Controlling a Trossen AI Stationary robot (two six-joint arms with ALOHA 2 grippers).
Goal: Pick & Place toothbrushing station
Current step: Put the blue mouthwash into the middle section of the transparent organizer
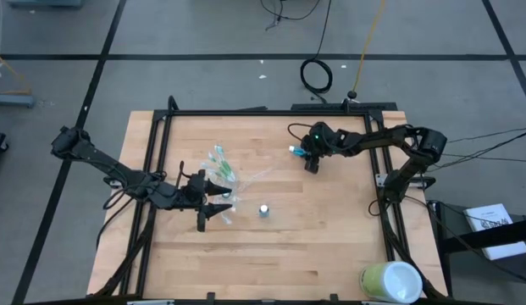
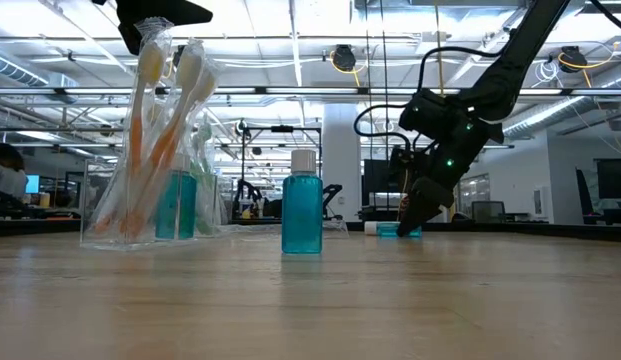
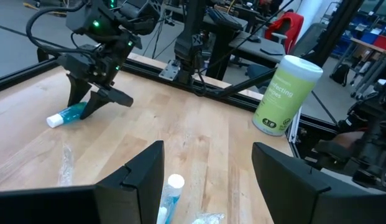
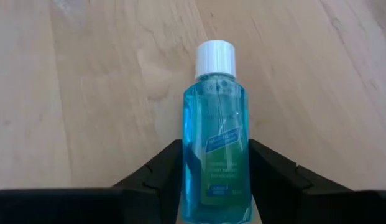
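A small clear plastic cup (image 2: 155,190) stands on the table at middle left. It holds several orange and green toothbrushes (image 1: 220,161) and one blue tube (image 2: 175,205). A second blue white-capped tube (image 1: 264,209) stands upright to its right. My left gripper (image 1: 222,208) is open and empty, high above the cup, its fingers pointing at the standing tube (image 3: 172,193). A third blue tube (image 4: 215,143) lies on its side at the far right. My right gripper (image 1: 309,159) is shut on it. My right gripper pinches the lying tube between its two fingers, one on each side of the body near its bottom end (image 4: 215,186). The fingers slant down from the table's right and lie along the tube. The tube rests on the table, its white cap (image 4: 215,59) pointing away from the gripper.
A large pale green-and-white cup (image 1: 390,281) stands at the table's near right corner. A black frame (image 1: 263,111) runs round the wooden top. Bare wood lies between the two grippers and along the near edge.
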